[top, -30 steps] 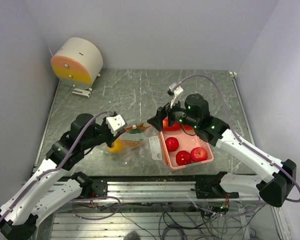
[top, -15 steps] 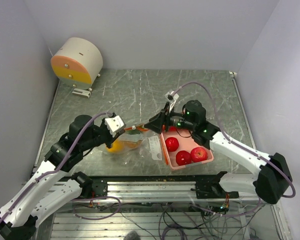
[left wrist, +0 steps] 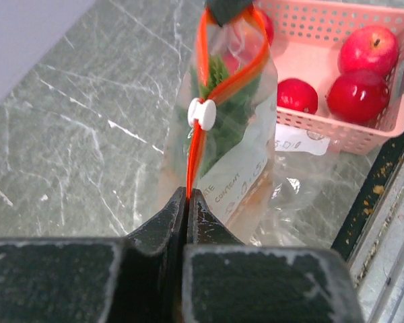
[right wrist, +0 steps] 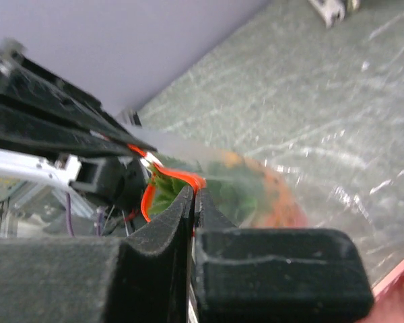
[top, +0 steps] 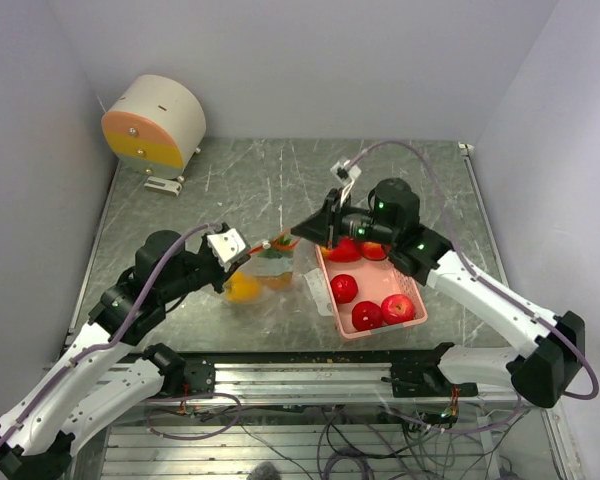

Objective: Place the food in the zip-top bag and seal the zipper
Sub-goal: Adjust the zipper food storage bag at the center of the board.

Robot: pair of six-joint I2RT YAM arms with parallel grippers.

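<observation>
A clear zip-top bag (top: 268, 272) hangs upright between both grippers by its orange zipper strip (left wrist: 196, 145). My left gripper (top: 248, 260) (left wrist: 188, 195) is shut on the near end of the strip. My right gripper (top: 296, 234) (right wrist: 195, 190) is shut on the far end. The white slider (left wrist: 202, 113) sits partway along, and the strip gapes open beyond it. Inside the bag are an orange fruit with green leaves (left wrist: 222, 101) (right wrist: 256, 195) and a yellow piece (top: 242, 288). Several red apples (top: 344, 288) (top: 366, 316) (top: 398, 308) lie in the pink basket (top: 375, 333).
The pink basket (left wrist: 323, 128) stands just right of the bag, under the right arm. A round beige and orange device (top: 152, 122) sits at the back left. The table's metal front rail (top: 300, 375) runs close in front of the bag and basket.
My right gripper has moved left from over the basket and shut on the far end of the zipper strip. The bag now hangs upright and taut between the grippers.
</observation>
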